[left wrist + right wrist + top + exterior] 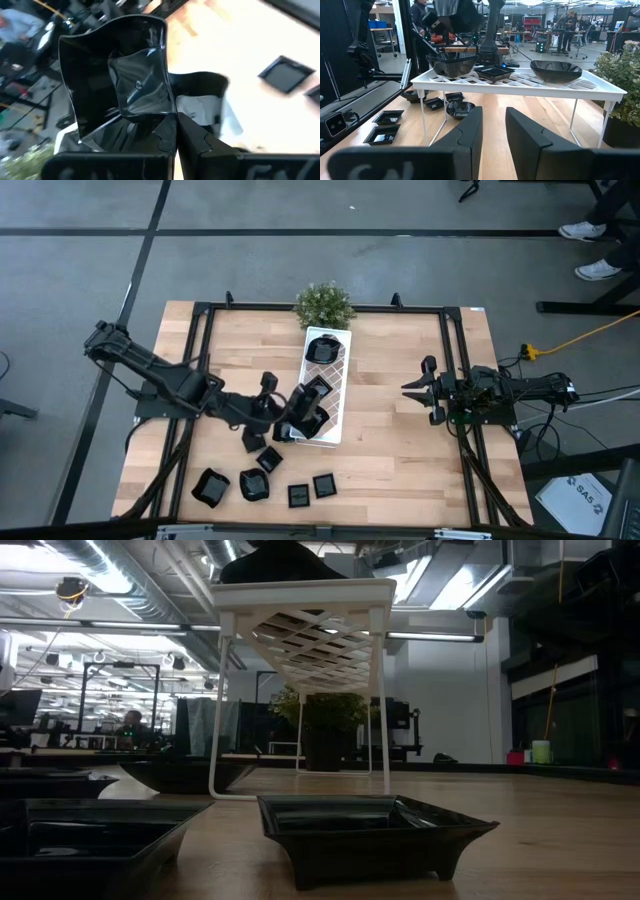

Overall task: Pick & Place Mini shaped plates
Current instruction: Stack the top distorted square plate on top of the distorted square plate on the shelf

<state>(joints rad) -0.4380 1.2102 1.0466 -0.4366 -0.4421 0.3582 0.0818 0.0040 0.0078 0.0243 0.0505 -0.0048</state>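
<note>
Table (400, 450) right of tray (335, 395) lies bare.

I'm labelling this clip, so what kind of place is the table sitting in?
Most likely an open lab or workshop, not a home: exposed ceiling ducts overhead, workbenches with equipment behind the white tray, and a bare grey floor around the table.

The high view looks straight down on the whole table (400, 440); the low view sits at tabletop level, close under the white tray (300, 595), which the right wrist view faces from farther off
</note>
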